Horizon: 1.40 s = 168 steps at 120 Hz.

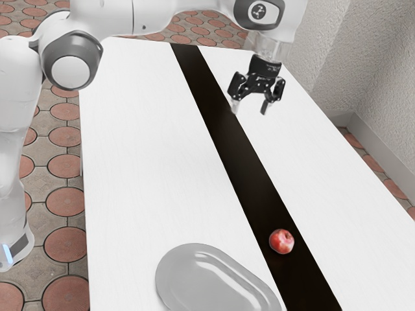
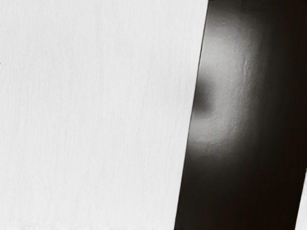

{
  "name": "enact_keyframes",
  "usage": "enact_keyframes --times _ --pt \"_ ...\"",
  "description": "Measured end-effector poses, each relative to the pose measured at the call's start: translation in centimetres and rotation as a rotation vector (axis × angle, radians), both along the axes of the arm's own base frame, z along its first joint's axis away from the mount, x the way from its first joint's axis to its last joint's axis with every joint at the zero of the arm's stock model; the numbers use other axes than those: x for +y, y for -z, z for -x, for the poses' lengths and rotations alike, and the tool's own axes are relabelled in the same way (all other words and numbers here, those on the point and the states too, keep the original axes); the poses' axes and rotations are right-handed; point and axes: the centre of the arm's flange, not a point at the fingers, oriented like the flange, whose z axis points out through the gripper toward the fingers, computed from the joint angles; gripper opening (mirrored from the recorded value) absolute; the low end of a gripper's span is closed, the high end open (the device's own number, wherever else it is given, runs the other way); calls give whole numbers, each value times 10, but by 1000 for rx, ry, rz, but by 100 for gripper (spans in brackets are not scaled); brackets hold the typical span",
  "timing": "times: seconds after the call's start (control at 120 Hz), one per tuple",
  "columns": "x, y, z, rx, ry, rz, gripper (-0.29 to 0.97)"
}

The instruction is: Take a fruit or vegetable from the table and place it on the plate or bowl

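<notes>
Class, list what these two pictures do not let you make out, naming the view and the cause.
Grey oval plate: near end cut off by the exterior view's lower edge.
White table: far corners hidden behind the arm, exterior view.
Small red apple: stem too small to see, exterior view.
Dark smudge on the glossy black stripe, wrist view: blurred; shadow or reflection, unclear.

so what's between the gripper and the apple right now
Nothing in the way: in the exterior view, only the bare black stripe runs from the open gripper to the apple.
</notes>
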Motion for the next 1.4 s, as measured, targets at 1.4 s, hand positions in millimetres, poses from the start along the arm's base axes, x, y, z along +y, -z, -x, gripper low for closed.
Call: enact_keyframes --times 1.4 --pt "-192 150 -40 -208 1136 190 68"
